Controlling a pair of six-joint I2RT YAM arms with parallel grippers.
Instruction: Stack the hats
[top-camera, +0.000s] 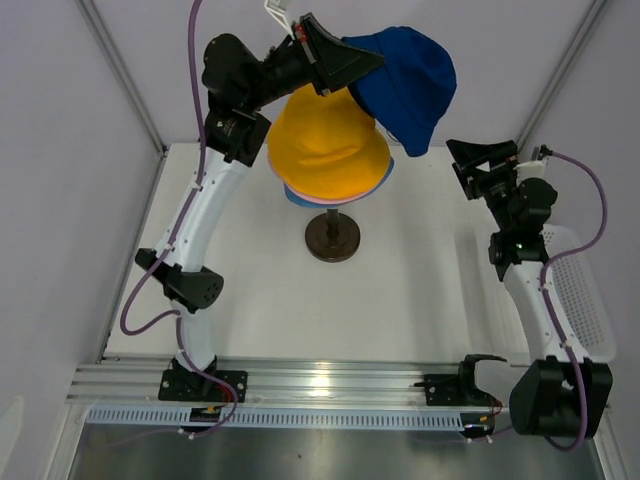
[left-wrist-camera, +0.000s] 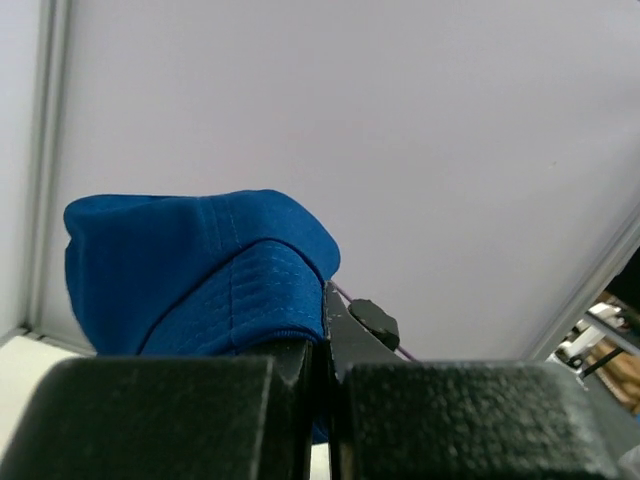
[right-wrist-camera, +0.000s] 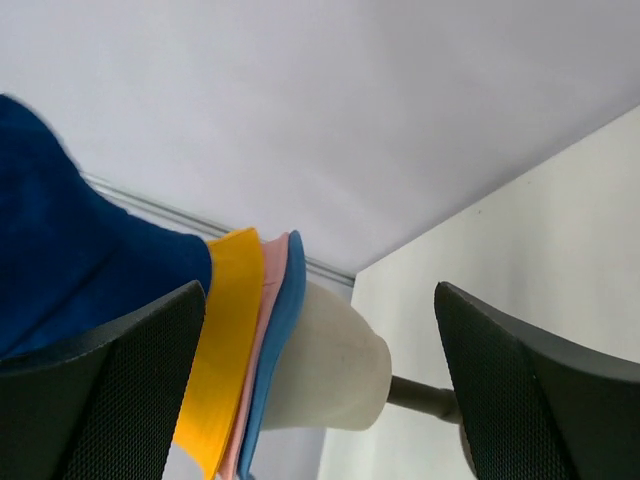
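Note:
The yellow-orange hat (top-camera: 325, 145) sits on top of the head form, with the pink hat's brim (top-camera: 340, 199) and the light blue hat's brim (top-camera: 298, 196) showing under it. My left gripper (top-camera: 345, 60) is shut on the brim of the navy blue hat (top-camera: 405, 80) and holds it high, up and to the right of the stack. In the left wrist view the navy hat (left-wrist-camera: 190, 275) hangs from the closed jaws. My right gripper (top-camera: 482, 160) is open and empty, right of the stack. The right wrist view shows the yellow-orange (right-wrist-camera: 220, 340), pink (right-wrist-camera: 262, 330) and light blue (right-wrist-camera: 280, 320) brims.
The cream head form (right-wrist-camera: 330, 370) stands on a thin post with a dark brown round base (top-camera: 332, 238) mid-table. A white mesh basket (top-camera: 580, 290) sits at the table's right edge. Frame posts stand at the back corners.

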